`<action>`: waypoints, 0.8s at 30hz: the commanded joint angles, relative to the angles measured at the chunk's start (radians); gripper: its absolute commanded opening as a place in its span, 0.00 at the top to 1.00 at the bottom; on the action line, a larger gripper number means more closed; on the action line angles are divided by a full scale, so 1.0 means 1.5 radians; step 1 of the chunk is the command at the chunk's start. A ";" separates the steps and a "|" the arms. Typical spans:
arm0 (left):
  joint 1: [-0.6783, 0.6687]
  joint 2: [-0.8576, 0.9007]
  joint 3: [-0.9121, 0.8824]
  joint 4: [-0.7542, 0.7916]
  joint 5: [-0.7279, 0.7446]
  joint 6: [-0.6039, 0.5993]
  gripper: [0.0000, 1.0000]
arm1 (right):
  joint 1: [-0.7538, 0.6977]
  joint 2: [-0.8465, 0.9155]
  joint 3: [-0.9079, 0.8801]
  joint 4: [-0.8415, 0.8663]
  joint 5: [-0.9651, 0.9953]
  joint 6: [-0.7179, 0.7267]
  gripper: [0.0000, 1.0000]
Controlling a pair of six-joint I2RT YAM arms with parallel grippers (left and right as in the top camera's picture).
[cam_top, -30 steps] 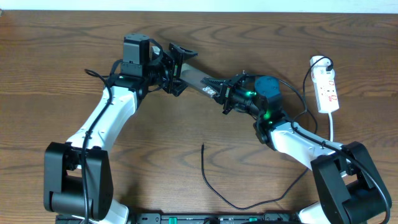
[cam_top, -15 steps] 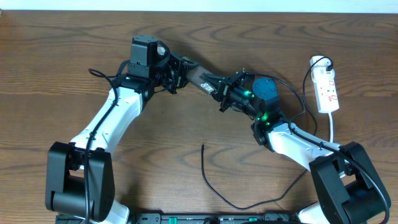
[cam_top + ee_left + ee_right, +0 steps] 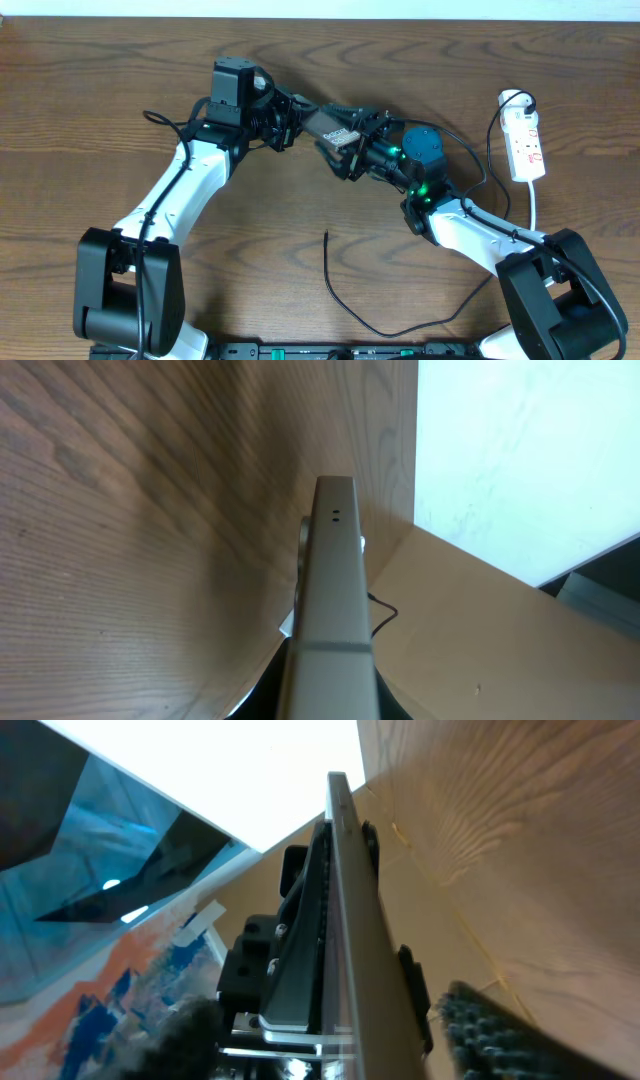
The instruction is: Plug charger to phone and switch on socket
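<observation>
Phone (image 3: pixel 335 127): slim, dark brown, glossy, with pale lettering on the upper face. It sits in the upper middle of the overhead frame, held between the two hands. Left wrist view shows it edge-on (image 3: pixel 335 590), with two small holes in the far end. Right wrist view also shows it edge-on (image 3: pixel 350 920), as a thin pale strip up the centre.

Left hand (image 3: pixel 290 118): pinching the phone's upper-left end.

Right hand (image 3: pixel 352 150): spread, straddling the phone's lower-right end. The ribbed finger (image 3: pixel 485 1030) stands off the phone with a gap showing.

Charger (image 3: pixel 335 285): thin black cable lying loose on the worktop (image 3: pixel 100 120) in the lower middle. Its plug tip (image 3: pixel 327 234) points up-frame, well apart from the phone. The cable curves down and right toward the right arm's base.

Socket (image 3: pixel 524 140): white strip with red marks at the far right, running up and down the frame. Its white cord (image 3: pixel 534 205) trails downward.

Edges and room: the worktop's back edge runs along the top of the overhead frame, near the phone. Open wood lies at far left and between the plug tip and both hands.
</observation>
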 commanded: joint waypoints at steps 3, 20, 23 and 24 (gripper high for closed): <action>0.036 -0.013 0.005 0.006 0.007 0.035 0.93 | -0.016 -0.006 0.010 0.036 -0.002 -0.040 0.01; 0.348 -0.013 0.005 0.004 0.406 0.414 0.93 | -0.160 -0.006 0.010 0.088 -0.370 -0.486 0.01; 0.387 -0.013 0.005 0.004 0.492 0.487 0.93 | -0.141 -0.006 0.010 0.060 -0.411 -0.550 0.01; 0.395 -0.013 0.005 0.004 0.510 0.501 0.92 | -0.131 -0.006 0.010 0.039 -0.413 -0.568 0.01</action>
